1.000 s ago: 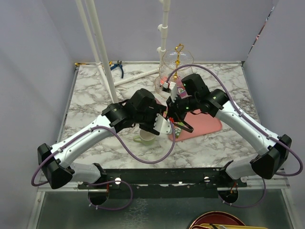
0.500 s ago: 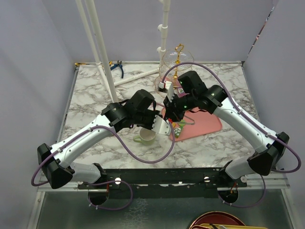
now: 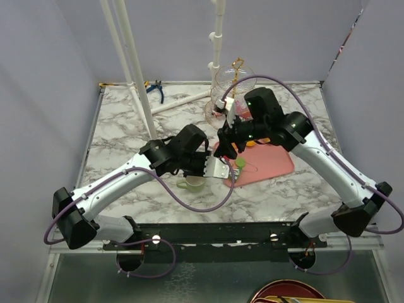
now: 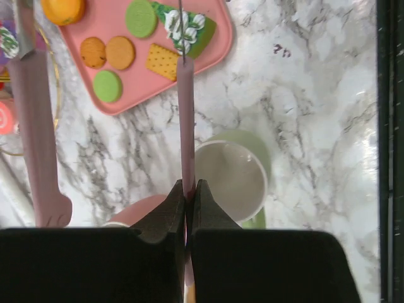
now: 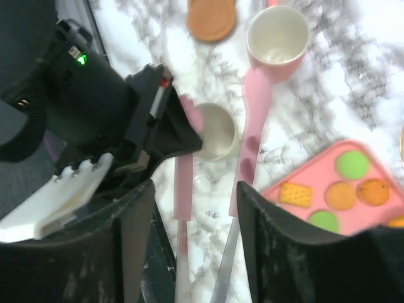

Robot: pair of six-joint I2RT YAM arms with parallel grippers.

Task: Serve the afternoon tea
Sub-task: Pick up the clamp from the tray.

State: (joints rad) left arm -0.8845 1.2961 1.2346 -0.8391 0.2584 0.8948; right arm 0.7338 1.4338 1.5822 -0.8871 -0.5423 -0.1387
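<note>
**Left arm pinches a pink utensil over the mugs**

The left gripper [image 4: 187,189] has its fingers pressed together on the end of a pink-handled utensil [image 4: 185,113]. Its metal tip reaches towards a green cake slice [image 4: 189,28] on the pink tray [image 4: 136,87]. A second pink-handled piece [image 4: 38,126] runs alongside it; whether the two are joined cannot be told.

The right gripper [image 5: 196,189] is spread, with its fingers [image 5: 129,240] standing either side of both pink pieces and clear of the first.

The pale-green mug [image 4: 243,183] sits upright below the left gripper, close to the near edge of the table [image 3: 126,120]. The pink mug [image 5: 278,38] stands just beside it, and a round brown coaster [image 5: 211,17] lies near that. Macarons [image 4: 140,17] lie flat on the tray, right of the table's centre. The glass stand [image 3: 230,79] rises by the far edge.
</note>
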